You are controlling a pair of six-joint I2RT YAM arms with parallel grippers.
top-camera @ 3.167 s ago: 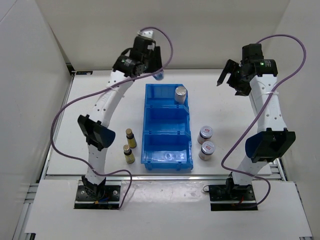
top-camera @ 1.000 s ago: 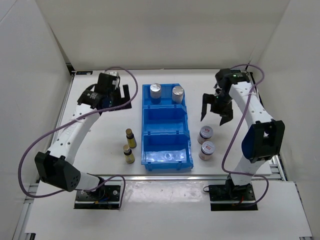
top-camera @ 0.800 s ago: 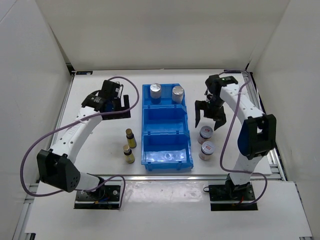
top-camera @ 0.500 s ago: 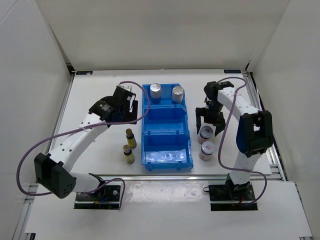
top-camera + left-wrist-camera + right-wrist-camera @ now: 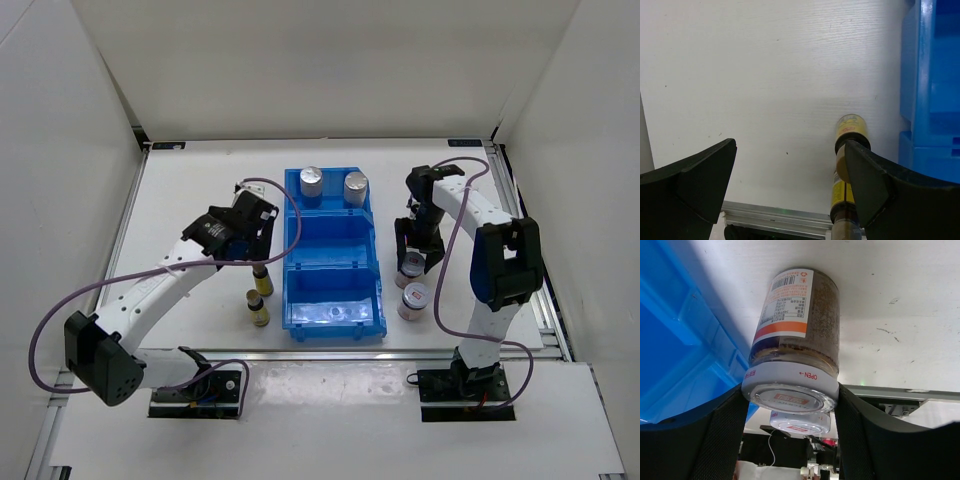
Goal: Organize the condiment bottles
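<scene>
On the worktop [image 5: 200,190] right of the blue bin [image 5: 290,250], the right claw [image 5: 417,257] clasps the upright farther squat jar [image 5: 795,330] by its lid; the left claw [image 5: 790,165] gapes, a slim bottle [image 5: 851,132] standing by its right finger

Two tall white silver-capped bottles [image 5: 311,181] stand upright in the blue bin's [image 5: 333,266] far compartment, two squat silver-lidded jars [image 5: 414,298] stand on the counter [image 5: 200,190] just right of it, and two slim yellow-brown bottles [image 5: 259,308] just left.

Two tall silver-capped bottles [image 5: 311,180] [image 5: 356,184] stand at the 12 o'clock end of one blue bin [image 5: 291,300]. Two squat jars [image 5: 411,264] [image 5: 413,297] are at its 3 o'clock side, and two slim yellow bottles [image 5: 261,281] [image 5: 259,308] at 9 o'clock.
</scene>
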